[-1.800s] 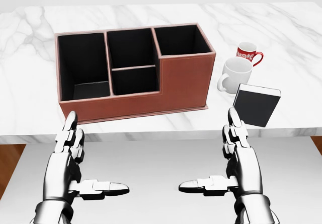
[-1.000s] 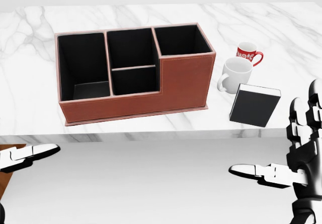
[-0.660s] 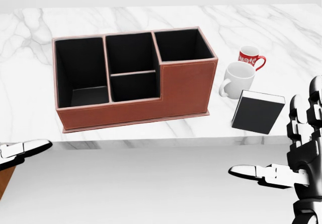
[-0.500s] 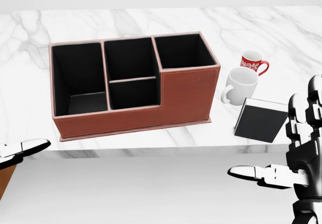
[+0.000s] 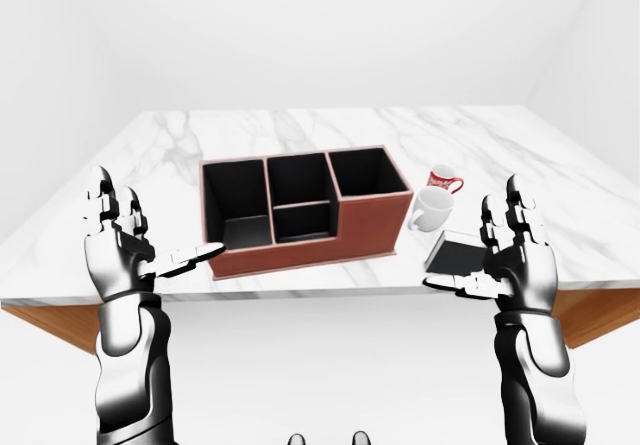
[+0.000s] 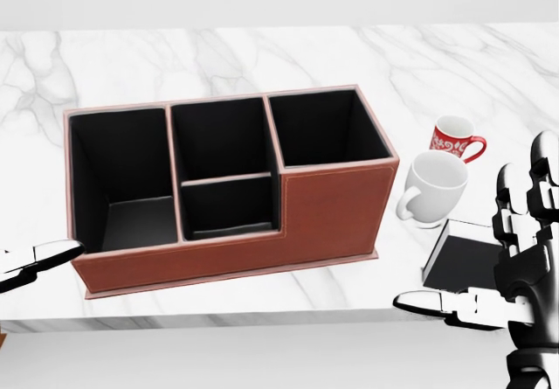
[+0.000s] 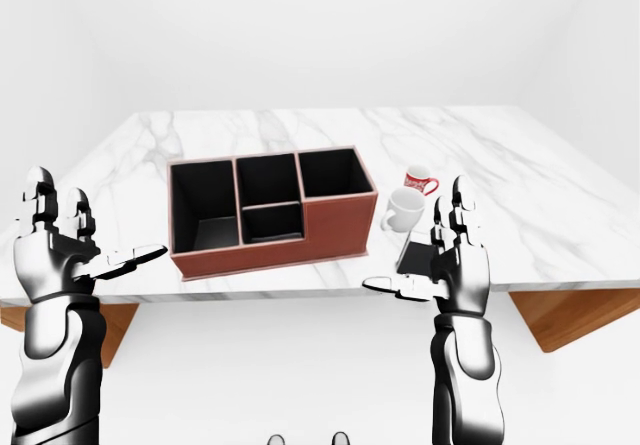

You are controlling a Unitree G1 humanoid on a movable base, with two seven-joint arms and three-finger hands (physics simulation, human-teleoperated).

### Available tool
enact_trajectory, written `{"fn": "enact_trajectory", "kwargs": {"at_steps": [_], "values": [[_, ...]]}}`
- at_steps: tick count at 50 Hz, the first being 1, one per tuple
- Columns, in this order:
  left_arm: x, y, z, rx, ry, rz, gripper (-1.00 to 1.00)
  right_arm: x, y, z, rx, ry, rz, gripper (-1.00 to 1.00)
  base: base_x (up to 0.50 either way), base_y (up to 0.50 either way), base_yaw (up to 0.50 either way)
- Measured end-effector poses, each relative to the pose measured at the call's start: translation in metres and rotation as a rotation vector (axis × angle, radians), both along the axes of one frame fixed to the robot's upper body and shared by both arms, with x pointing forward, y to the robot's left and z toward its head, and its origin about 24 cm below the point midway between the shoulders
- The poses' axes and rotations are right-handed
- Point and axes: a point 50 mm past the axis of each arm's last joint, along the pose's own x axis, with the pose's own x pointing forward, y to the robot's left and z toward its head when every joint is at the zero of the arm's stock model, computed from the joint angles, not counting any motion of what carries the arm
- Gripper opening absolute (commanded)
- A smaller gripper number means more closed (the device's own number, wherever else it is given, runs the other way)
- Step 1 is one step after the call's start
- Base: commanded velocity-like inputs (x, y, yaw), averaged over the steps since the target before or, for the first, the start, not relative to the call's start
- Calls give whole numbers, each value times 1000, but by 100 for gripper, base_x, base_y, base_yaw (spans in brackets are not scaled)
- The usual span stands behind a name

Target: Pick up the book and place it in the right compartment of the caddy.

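Camera nearer; white mug (image 6: 434,187) still touching book (image 6: 459,263)

caddy (image 6: 332,214) brown, black inside | book (image 6: 458,262) black | mugs (image 6: 434,185) white, (image 6: 454,137) red | table (image 6: 218,57) white marble

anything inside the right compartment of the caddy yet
Nothing shows in it. The head view looks into the right compartment of the caddy: dark inner walls only, though its near wall hides the floor. The book lies on the marble table, beside the open right hand.
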Motion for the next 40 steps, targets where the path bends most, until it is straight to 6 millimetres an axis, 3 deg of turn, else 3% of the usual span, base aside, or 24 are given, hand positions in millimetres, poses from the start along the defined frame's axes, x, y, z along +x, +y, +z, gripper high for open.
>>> {"fn": "enact_trajectory", "kwargs": {"at_steps": [33, 40], "values": [[0, 1, 0, -2, 0, 2, 100, 0, 1, 1, -1, -5, 11, 100, 31, 0, 0], [0, 0, 0, -2, -1, 1, 100, 1, 3, 0, -27, 7, 12, 100, 0, 0, 0]]}}
